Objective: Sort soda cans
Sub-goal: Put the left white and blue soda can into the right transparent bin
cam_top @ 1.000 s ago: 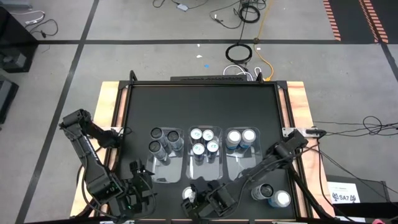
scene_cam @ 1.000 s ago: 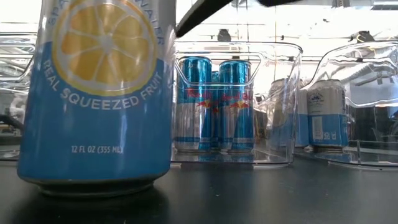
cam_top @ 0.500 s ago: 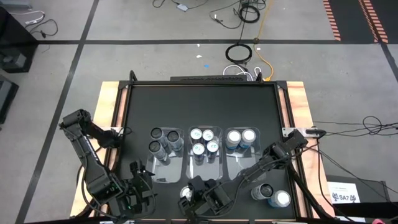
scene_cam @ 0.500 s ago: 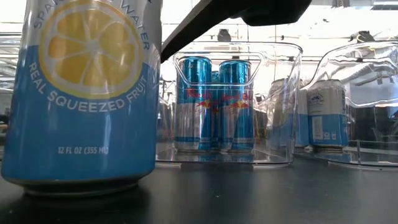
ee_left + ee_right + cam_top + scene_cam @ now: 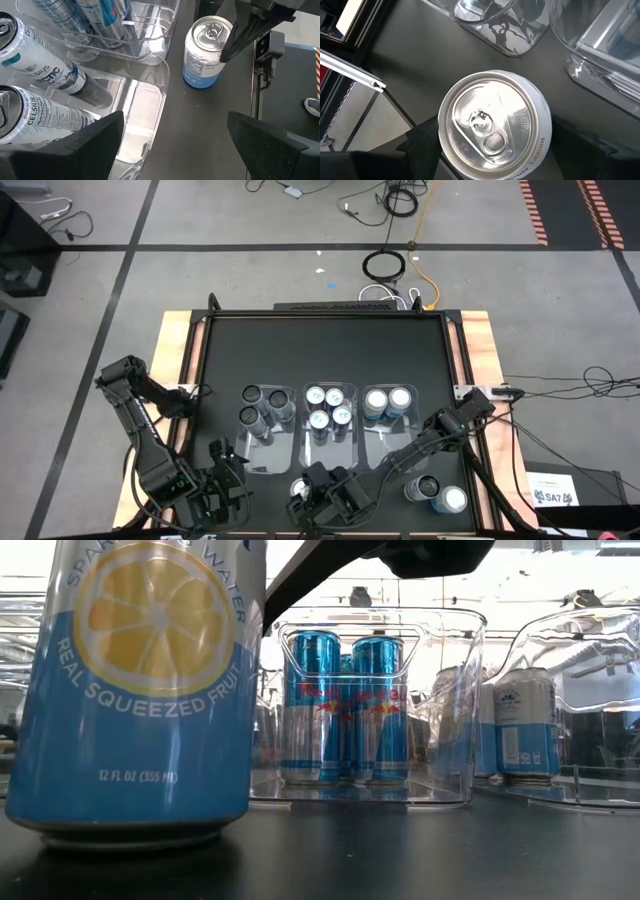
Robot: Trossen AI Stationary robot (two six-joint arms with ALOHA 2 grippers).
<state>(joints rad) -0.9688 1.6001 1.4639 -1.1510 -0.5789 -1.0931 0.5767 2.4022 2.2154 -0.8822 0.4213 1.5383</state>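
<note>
A blue-and-white lemon soda can (image 5: 140,690) stands upright on its base on the black table, near the front edge at the middle (image 5: 298,490). My right gripper (image 5: 495,147) has come down over it, with one finger on each side of it. My left gripper (image 5: 180,150) hangs open above the near corner of the left bin (image 5: 150,100), at the table's front left (image 5: 225,470), with nothing between its fingers. Three clear bins hold sorted cans: dark grey cans (image 5: 262,408), blue-and-silver cans (image 5: 328,410) and white cans (image 5: 388,402). My right gripper pinches the lemon can by its side wall just below the rim (image 5: 542,150), one finger on each side. The fingers (image 5: 235,40) slant down at it from the table's right side. The can stays upright with its base on the table (image 5: 130,835).
Two loose cans (image 5: 428,488) (image 5: 450,500) stand at the front right, beside my right arm. The bins sit in a row across the table's middle, close behind the lemon can. The far half of the black table (image 5: 325,350) is bare.
My right gripper has sunk a little over the lemon can and shifted slightly toward the table's left edge. The can has slid a short way along the table, still upright.
</note>
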